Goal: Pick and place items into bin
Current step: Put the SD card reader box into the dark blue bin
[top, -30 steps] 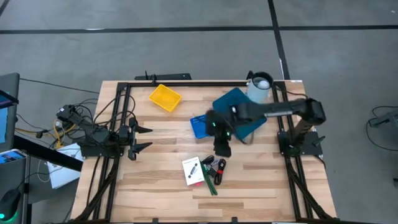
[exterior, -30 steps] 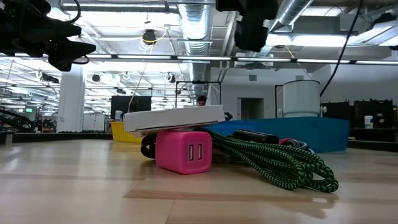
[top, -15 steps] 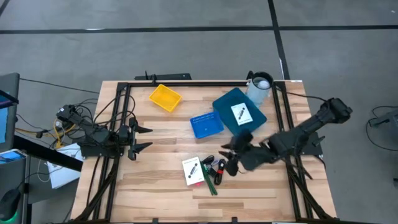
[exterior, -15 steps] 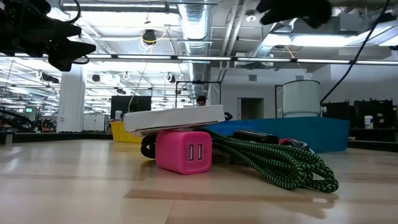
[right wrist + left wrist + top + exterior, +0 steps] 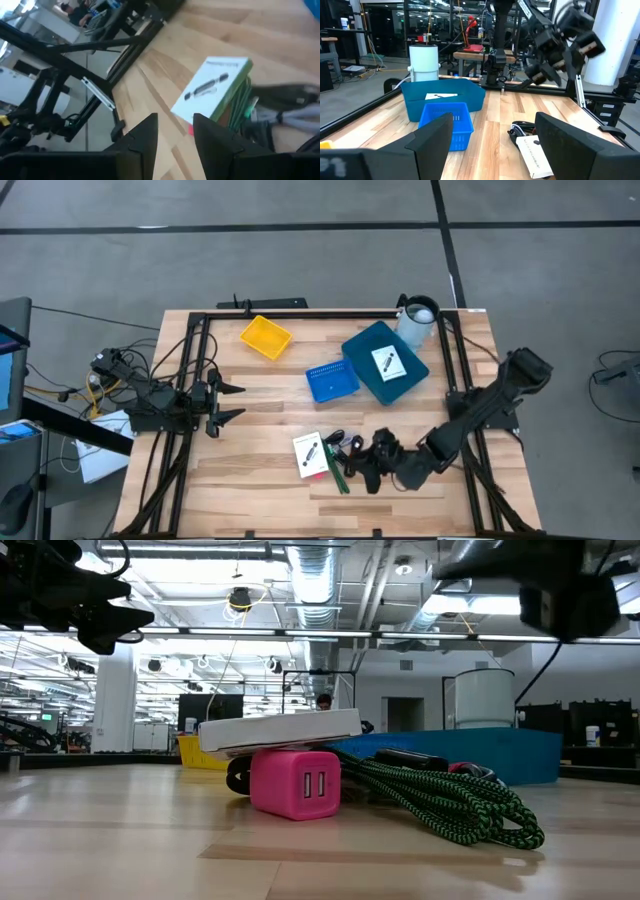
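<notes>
High view: right tool (image 5: 370, 469) (part-open) over cord (image 5: 338, 470)

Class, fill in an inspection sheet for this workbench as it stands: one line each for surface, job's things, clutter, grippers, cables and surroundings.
Surface: wooden table, bare toward its front edge.
Job's things: white card lying in the large blue bin; second white card resting on a pink charger block at front centre; black-and-green cord piled beside it.
Clutter: small blue basket, yellow tray, white cylinder at the back.
Grippers: left gripper parked at the left edge, jaws open; right gripper well above the right side of the front-centre pile, jaws apart, nothing held.
Cables: loose wiring off the table's left side.
Surroundings: grey floor; open workshop behind.
</notes>
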{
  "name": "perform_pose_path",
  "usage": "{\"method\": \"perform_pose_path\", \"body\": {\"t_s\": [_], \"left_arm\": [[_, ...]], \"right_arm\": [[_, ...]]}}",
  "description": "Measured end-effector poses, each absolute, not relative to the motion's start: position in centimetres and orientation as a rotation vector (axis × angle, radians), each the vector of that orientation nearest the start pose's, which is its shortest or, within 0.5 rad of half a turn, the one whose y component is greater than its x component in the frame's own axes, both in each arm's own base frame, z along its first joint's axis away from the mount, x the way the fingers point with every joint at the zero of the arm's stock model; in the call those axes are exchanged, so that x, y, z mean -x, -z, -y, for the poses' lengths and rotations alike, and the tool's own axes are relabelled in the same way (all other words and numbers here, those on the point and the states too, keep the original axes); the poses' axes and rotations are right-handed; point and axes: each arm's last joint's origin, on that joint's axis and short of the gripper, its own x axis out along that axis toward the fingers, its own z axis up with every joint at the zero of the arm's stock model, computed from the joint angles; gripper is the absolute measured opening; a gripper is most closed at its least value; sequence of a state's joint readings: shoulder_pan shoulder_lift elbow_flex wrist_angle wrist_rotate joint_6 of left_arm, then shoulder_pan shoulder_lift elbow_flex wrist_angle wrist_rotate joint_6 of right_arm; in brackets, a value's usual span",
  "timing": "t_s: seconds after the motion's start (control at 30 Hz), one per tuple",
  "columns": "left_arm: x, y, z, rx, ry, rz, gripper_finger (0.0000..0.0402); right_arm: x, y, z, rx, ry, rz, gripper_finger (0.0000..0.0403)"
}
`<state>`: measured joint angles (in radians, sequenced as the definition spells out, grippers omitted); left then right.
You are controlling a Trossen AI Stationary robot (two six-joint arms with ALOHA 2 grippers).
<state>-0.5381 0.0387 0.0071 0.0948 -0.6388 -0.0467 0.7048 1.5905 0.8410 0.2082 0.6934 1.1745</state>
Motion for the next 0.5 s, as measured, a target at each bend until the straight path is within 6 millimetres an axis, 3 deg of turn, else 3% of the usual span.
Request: {"method": "perform_pose_path", "body": {"t_s": [0.27, 0.5], "left_arm": [[-8.9, -17.2, 3.3, 0.081, -0.100, 0.055, 0.0272], [-8.9, -17.2, 3.3, 0.082, -0.100, 0.055, 0.0272]], "right_arm": [[-25.7, -17.0, -22.2, -0.837, 0.191, -0.336, 0.0118], [-25.9, -14.9, -23.0, -0.941, 0.219, -0.351, 0.0131]]}}
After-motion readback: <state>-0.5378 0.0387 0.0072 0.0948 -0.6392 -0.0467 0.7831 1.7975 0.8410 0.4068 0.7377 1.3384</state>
